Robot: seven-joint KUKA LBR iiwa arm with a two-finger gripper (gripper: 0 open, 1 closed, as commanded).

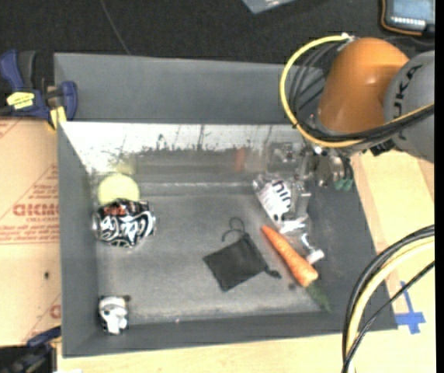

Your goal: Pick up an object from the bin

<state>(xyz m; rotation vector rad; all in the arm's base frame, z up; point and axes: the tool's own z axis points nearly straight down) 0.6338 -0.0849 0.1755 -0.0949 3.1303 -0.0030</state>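
My gripper point(303, 179) hangs low at the bin's right side, near the back wall. Right against its left flank is a small black-and-white striped object point(275, 196); whether it is gripped or merely beside the gripper I cannot tell. Just in front of the gripper an orange carrot point(290, 256) lies slanting toward the bin's front right corner, its green end at the wall. A flat black pouch point(237, 261) with a thin cord lies left of the carrot on the bin floor.
At the left wall rest a pale yellow-green ball point(118, 186) and, touching it in front, a black-and-white patterned can point(123, 226). A small white figure point(113, 314) sits in the front left corner. The arm's orange cover and yellow cables rise over the bin's back right corner.
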